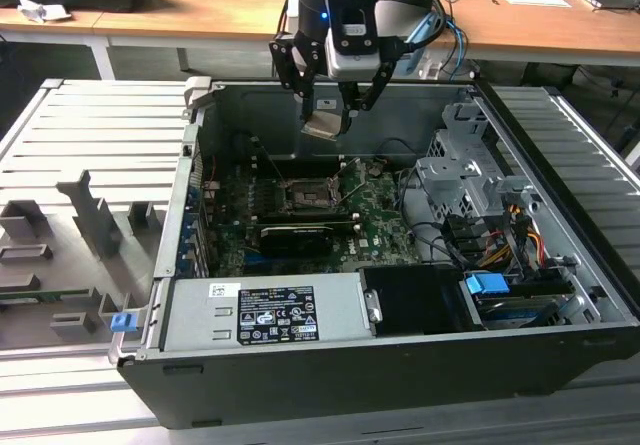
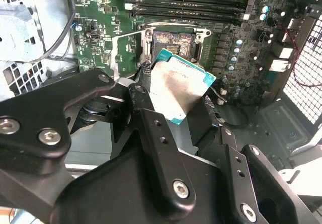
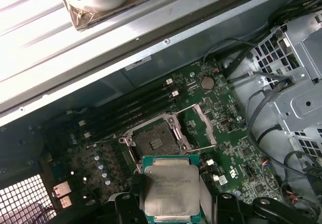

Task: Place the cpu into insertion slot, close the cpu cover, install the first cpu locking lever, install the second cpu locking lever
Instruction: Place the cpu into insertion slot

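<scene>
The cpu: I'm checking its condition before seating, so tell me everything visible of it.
The cpu is a small flat square chip: dull, smudged silvery-grey metal top on a teal-green board edge. The black gripper holds it by opposite edges, tilted, in the air, clear of the open square black insertion slot and not touching the board.

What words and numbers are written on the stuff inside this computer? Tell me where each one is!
On the black label of the grey power box: white print, too small to read.
On the white sticker beside it: too small to read.
On the green circuit board: tiny white marks, too small to read.
On the chip held in the end effector: no writing I can make out.
</scene>
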